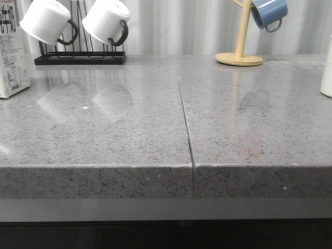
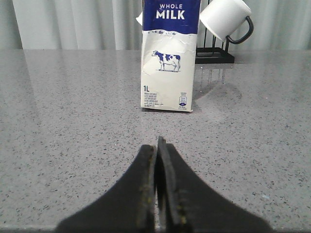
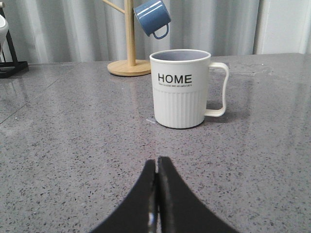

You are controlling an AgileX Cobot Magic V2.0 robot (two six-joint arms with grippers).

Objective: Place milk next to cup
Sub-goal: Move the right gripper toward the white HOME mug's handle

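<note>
The milk carton [image 2: 170,58], white with a dark blue "WHOLE MILK" top and a cow picture, stands upright on the grey counter ahead of my left gripper [image 2: 157,145], which is shut and empty. In the front view the milk [image 1: 11,52] is cut off at the far left edge. The cream "HOME" cup [image 3: 181,89], ribbed below, handle to its right, stands ahead of my right gripper [image 3: 156,162], also shut and empty. In the front view only a sliver of the cup [image 1: 327,72] shows at the far right edge. Neither gripper shows in the front view.
A black rack [image 1: 80,58] at the back left holds two white mugs with black handles [image 1: 106,21]. A wooden mug tree [image 1: 239,54] with a blue mug [image 1: 268,13] stands at the back right. A seam [image 1: 184,119] runs down the counter [image 1: 129,114].
</note>
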